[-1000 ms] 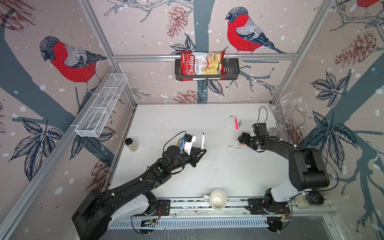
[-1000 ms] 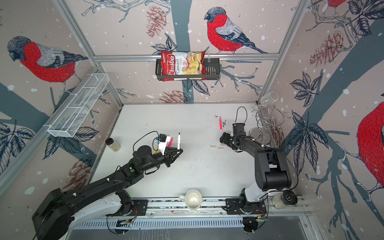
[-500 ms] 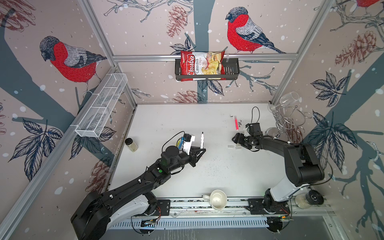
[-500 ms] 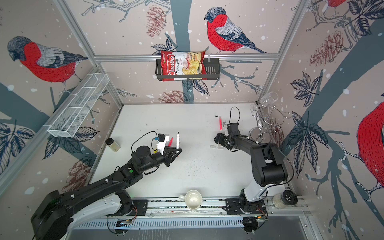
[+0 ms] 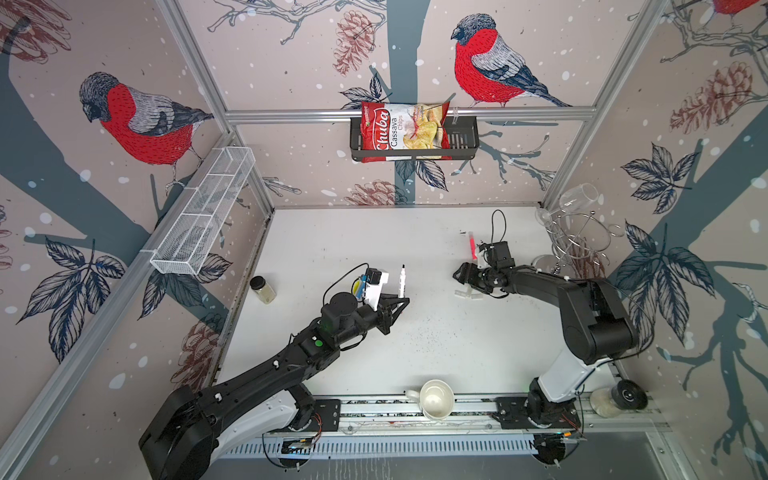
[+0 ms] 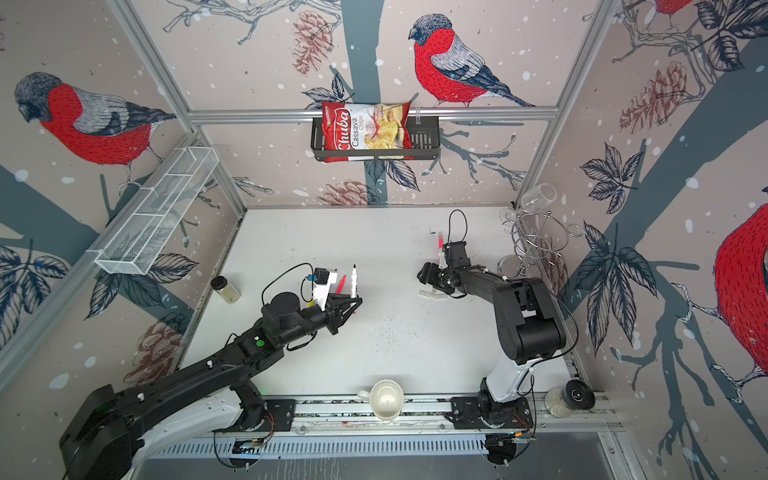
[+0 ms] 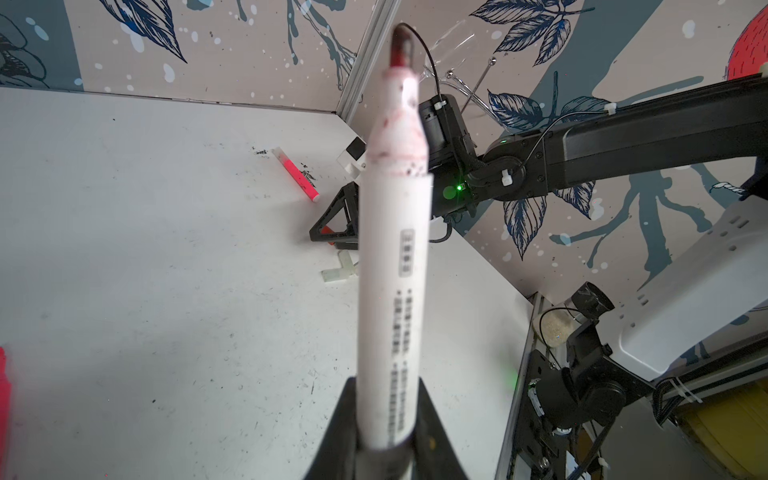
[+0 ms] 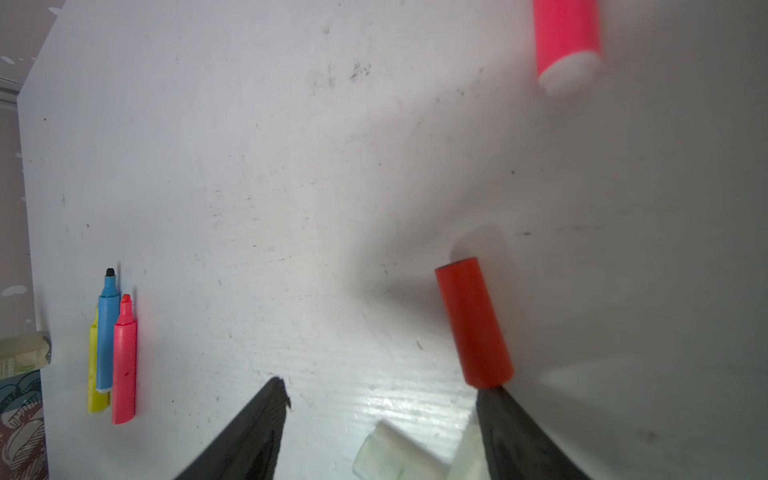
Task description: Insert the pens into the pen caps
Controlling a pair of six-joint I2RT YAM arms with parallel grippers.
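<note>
White dark-tipped pen (image 5: 402, 281) is pinched by left tool (image 5: 400, 302); red tube cap (image 8: 473, 324) is not gripped by spread right tool (image 8: 384, 390).

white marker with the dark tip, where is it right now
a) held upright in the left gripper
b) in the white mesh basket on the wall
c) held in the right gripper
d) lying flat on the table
A: the left gripper is shut on the lower end of the white marker, which stands with its dark tip pointing up in both top views.
</note>
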